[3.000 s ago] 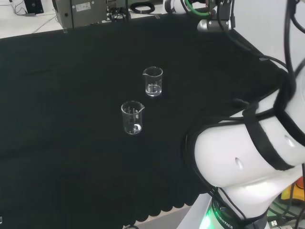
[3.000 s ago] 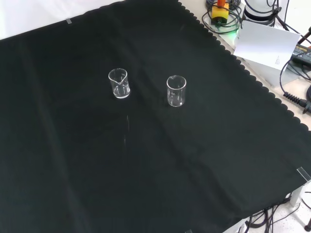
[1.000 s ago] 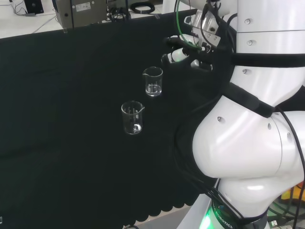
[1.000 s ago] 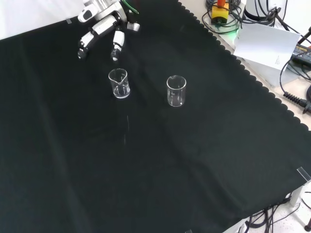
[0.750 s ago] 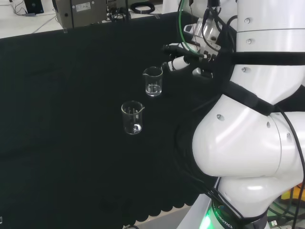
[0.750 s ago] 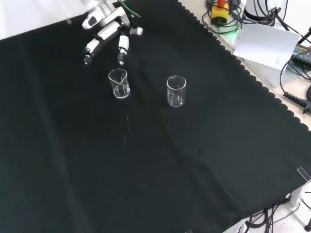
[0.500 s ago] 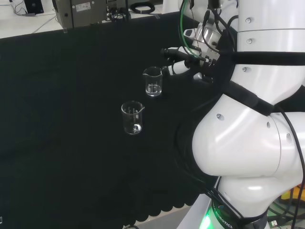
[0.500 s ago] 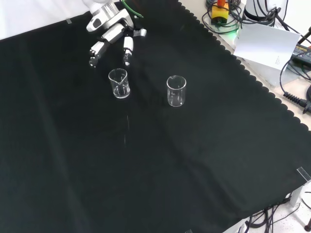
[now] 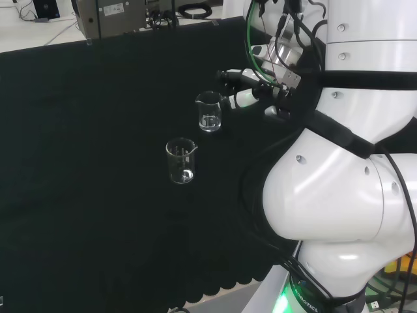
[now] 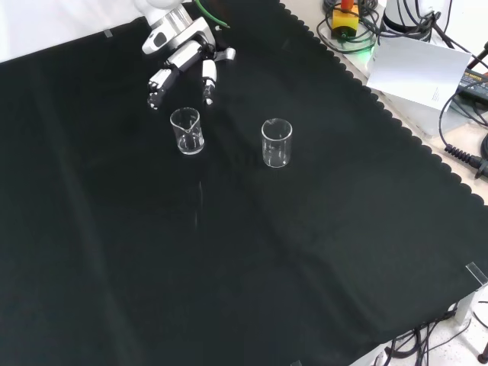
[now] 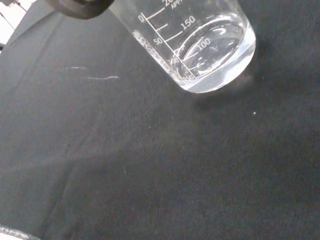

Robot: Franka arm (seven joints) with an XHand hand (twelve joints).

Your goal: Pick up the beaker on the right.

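Glass ware: two clear beakers stand upright on the cloth, apart from each other
Landmark: beaker by the hand (image 9: 209,111) (image 10: 187,130) (image 11: 200,45), used below as the reference for every position
Beaker by the hand, detail: pouring lip at the rim, printed scale on the wall in the wrist view, base flat on the cloth
Second beaker (image 9: 181,160) (image 10: 277,142): to the right of the landmark in the front view; nearer the camera and slightly left of it in the head view
Hand (image 9: 251,86) (image 10: 185,55): black and white; above the landmark in the front view, to its right in the head view
Hand state: fingers (image 10: 158,82) straight and spread wide, pointing toward the landmark, with nothing between them
Contact: fingertips end just beside the landmark rim; whether they touch it cannot be told
Obstructions: bare cloth lies between the landmark and the second beaker
Arm links (image 9: 345,182): large white shapes right of the landmark in the head view, with black and green cables running down to the hand
Surface: black cloth (image 10: 252,252) with a scalloped edge, faint creases and a few pale specks near the landmark in the wrist view
Beyond the cloth, front view: white card (image 10: 418,70), black cables and a yellow and orange object (image 10: 345,17), all well right of the landmark
Beyond the cloth, head view: grey equipment box (image 9: 114,14) and coiled black cable on a pale bench, behind the landmark
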